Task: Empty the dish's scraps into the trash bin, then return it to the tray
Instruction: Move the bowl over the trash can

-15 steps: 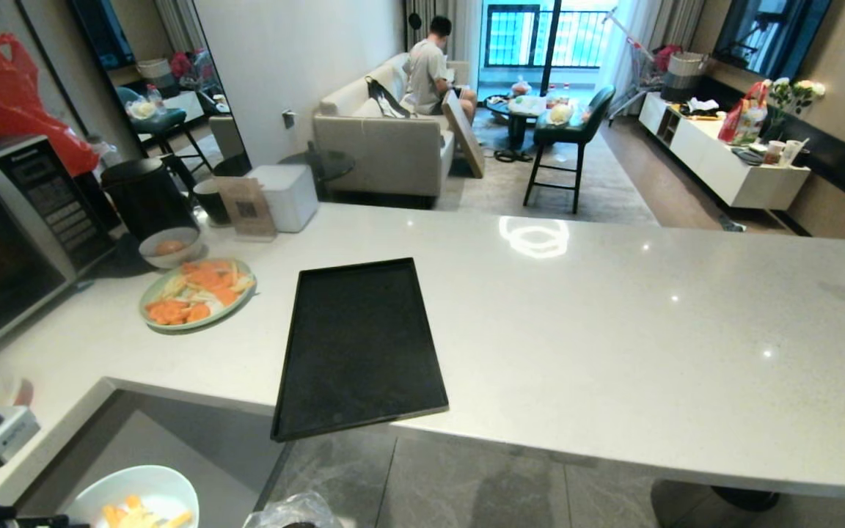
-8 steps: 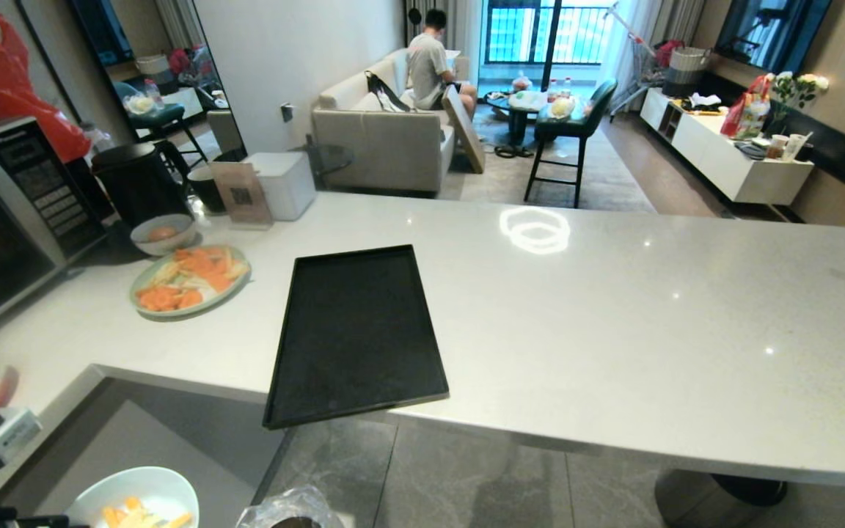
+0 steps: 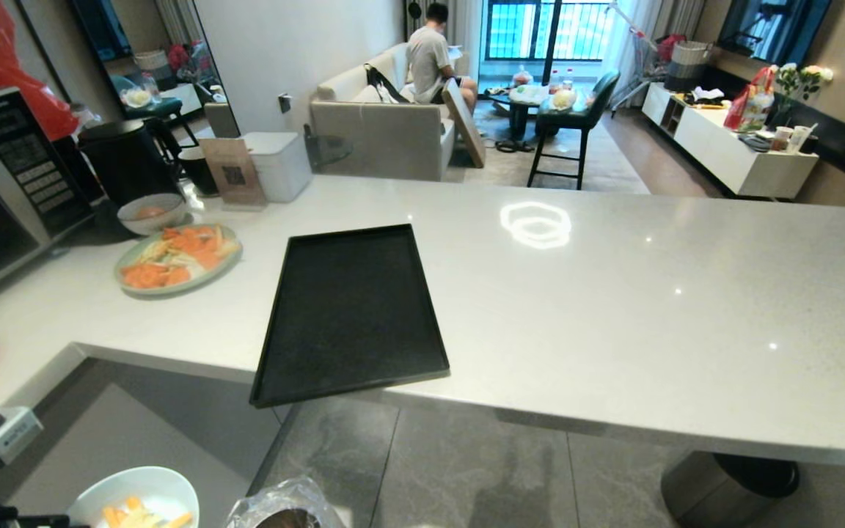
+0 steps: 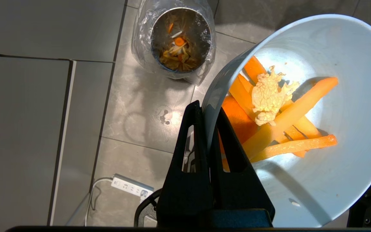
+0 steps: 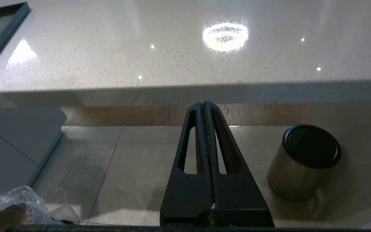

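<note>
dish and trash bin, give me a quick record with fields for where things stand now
dish: pale-blue bowl, held by its rim above the floor, off the tray
scraps: orange and yellow strips inside the dish, not yet tipped out
trash bin: bag-lined metal bin on the floor, beside rather than under the dish, food waste already inside
tray: black tray bare, one corner overhanging the counter edge
left gripper: shut on the dish rim
right gripper: shut, holding nothing, higher than the counter top
step: emptying not yet done
</note>
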